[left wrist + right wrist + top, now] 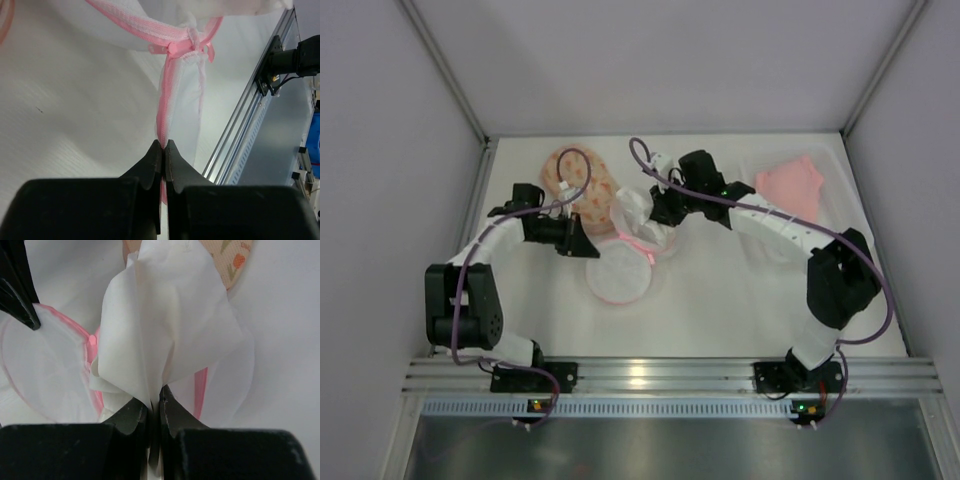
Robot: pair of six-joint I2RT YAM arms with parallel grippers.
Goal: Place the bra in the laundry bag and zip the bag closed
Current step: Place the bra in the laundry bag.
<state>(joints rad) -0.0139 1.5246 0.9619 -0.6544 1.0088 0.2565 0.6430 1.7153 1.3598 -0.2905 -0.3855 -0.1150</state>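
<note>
The salmon-pink cloth (792,186) lies in a clear tray at the back right, away from both grippers. The peach printed bra lies at the back centre-left, and its edge (232,260) shows at the top of the right wrist view. My left gripper (588,243) (164,144) is shut on the pink rim (165,105) of the white mesh laundry bag. My right gripper (655,215) (155,396) is shut on a fold of the bag's thin white fabric (160,315), lifted.
The clear plastic tray (760,165) stands against the back right wall. An aluminium rail (650,375) (250,120) runs along the table's near edge. A left finger (17,290) shows at the right wrist view's top left, close to the laundry bag.
</note>
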